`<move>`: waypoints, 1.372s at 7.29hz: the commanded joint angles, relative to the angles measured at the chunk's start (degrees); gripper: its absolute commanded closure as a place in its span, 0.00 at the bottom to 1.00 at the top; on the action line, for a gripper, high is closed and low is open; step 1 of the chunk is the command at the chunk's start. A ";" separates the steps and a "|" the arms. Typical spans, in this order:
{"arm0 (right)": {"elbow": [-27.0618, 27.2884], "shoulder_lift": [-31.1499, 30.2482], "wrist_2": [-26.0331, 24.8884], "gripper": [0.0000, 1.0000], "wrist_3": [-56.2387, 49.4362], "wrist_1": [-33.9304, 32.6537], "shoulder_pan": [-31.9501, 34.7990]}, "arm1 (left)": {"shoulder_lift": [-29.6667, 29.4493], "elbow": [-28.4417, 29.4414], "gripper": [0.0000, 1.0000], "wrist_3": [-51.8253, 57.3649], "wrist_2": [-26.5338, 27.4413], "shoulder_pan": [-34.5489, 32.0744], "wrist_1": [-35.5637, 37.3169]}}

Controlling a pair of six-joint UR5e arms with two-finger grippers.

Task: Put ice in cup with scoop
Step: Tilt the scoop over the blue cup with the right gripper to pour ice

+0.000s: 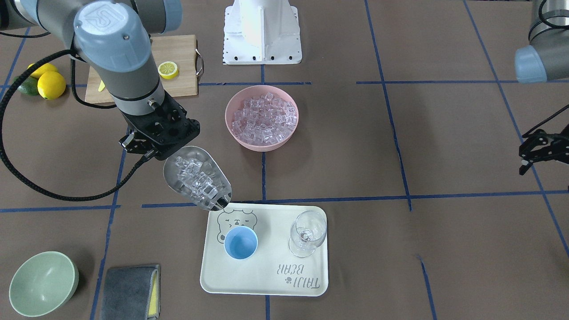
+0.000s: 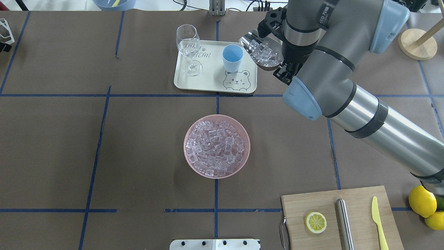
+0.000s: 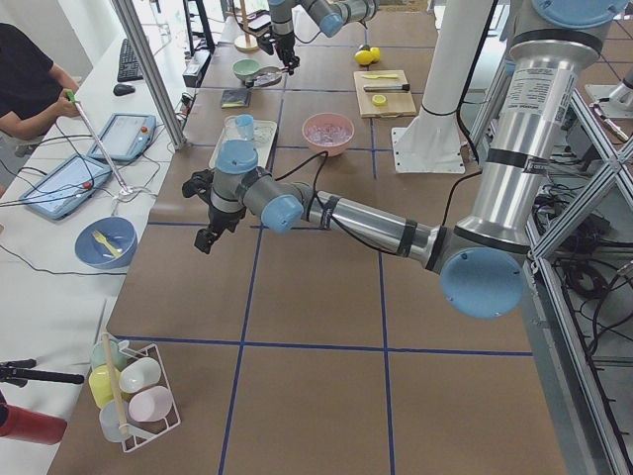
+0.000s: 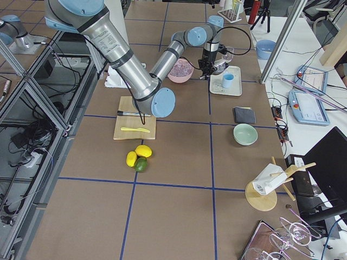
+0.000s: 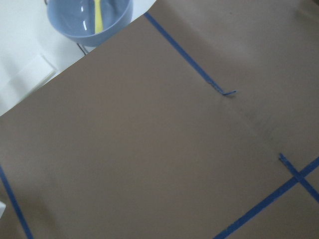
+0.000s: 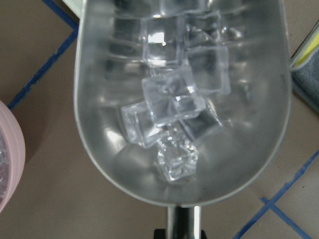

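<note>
My right gripper [image 1: 149, 151] is shut on the short handle of the steel scoop [image 1: 198, 178], which carries several clear ice cubes [image 1: 195, 178]. The scoop is in the air, its open tip at the tray's robot-side edge, just short of the light-blue cup [image 1: 240, 243]. The cup stands upright and looks empty on the cream tray [image 1: 266, 284]. The right wrist view shows the scoop [image 6: 239, 149] with the ice [image 6: 172, 99] lying in its trough. A pink bowl [image 1: 235, 133] full of ice stands mid-table. My left gripper [image 1: 524, 160] is open and empty, far off to the side.
A clear wine glass [image 1: 307, 233] stands on the tray beside the cup. A pale green bowl [image 1: 42, 282] and a grey cloth [image 1: 129, 293] lie at the operators' edge. A cutting board [image 1: 178, 49] with a lemon slice and whole lemons [image 1: 51, 84] are near the robot's base.
</note>
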 commanded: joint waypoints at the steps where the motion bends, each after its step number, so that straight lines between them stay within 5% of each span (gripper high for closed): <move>1: -6.04 5.63 0.19 1.00 0.16 -4.26 -0.03 | 0.39 0.34 0.00 0.13 -0.19 -1.49 5.62; 3: -11.67 11.10 0.54 1.00 0.24 -8.57 -0.03 | -0.14 -0.27 0.00 0.13 -0.37 -1.49 8.92; 6: -16.33 11.12 3.69 1.00 3.32 -8.94 -0.29 | -0.14 -1.58 0.00 0.13 -0.37 -1.49 8.92; 8: -25.70 16.61 3.79 1.00 3.32 -8.93 -0.82 | 0.12 -2.21 0.00 0.13 -0.37 -1.49 8.92; 10: -27.77 18.06 3.88 1.00 3.32 -9.28 -1.17 | 0.39 -2.21 0.00 0.31 -0.37 -1.58 8.83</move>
